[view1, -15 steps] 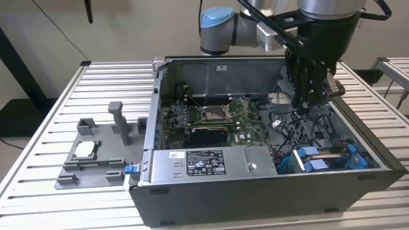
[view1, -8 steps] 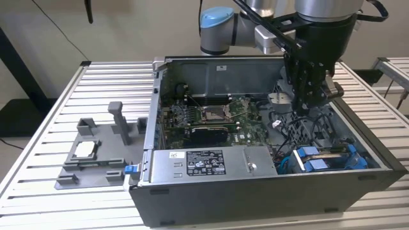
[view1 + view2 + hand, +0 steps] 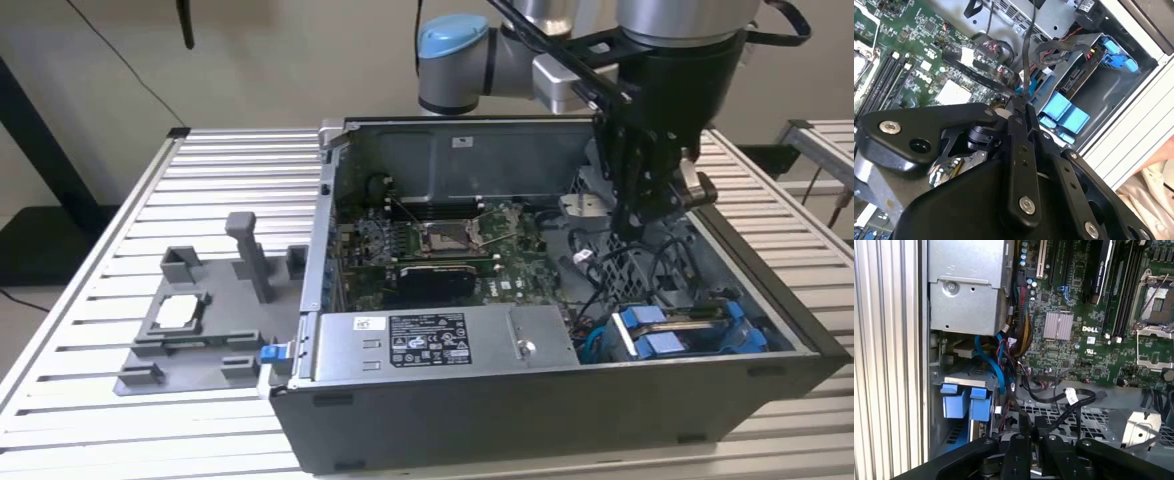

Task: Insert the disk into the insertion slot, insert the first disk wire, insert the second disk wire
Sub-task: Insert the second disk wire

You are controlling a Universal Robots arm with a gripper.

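Pinching a black wire inside the open computer case.
Holding it between fingers closed tight, near the disk, seated blue-tabbed in the insertion slot at the case's corner toward the exterior view's right.

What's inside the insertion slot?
The disk, blue carrier tabs showing at the insertion slot mouth. Walls and cables cover most of its body. Pincer holds a black cable.
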